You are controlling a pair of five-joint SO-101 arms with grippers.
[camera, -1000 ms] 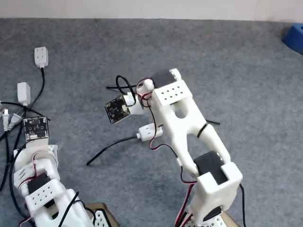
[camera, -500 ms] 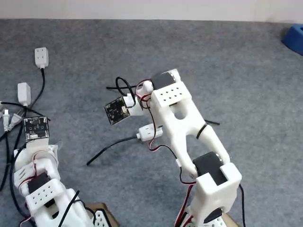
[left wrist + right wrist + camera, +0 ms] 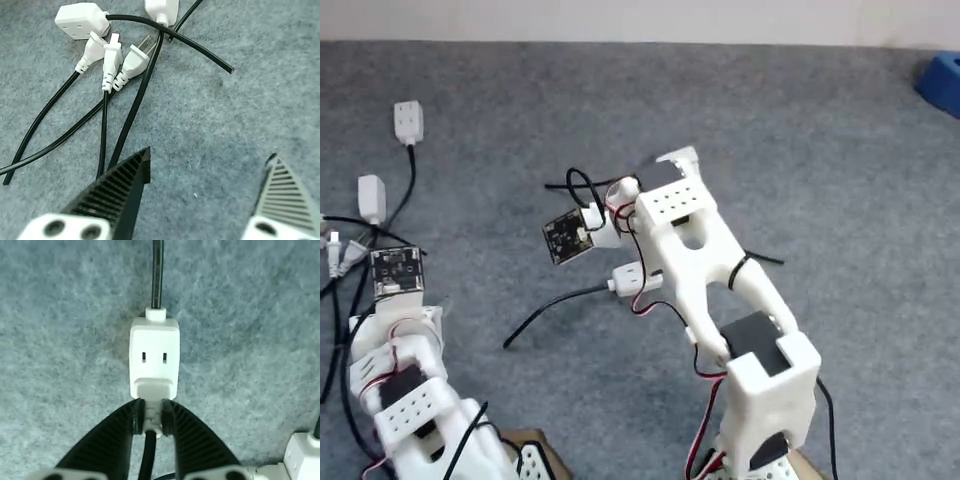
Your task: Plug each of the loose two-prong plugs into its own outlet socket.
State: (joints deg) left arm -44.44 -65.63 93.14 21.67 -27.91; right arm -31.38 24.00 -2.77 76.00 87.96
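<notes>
Right claw (image 3: pixel 152 412) pinches a white plug (image 3: pixel 151 389) at the outlet socket (image 3: pixel 154 352) — a skewed push could slide the loose block away; left claw (image 3: pixel 210 154) hangs spread.

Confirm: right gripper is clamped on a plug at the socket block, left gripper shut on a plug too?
Not the left gripper: the left wrist view shows it open and empty, loose plugs lying beyond it. The right gripper does clamp a plug at the socket block.

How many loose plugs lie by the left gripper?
3, side by side on the carpet: first plug by the socket block, middle plug, third plug. More may be hidden.
</notes>
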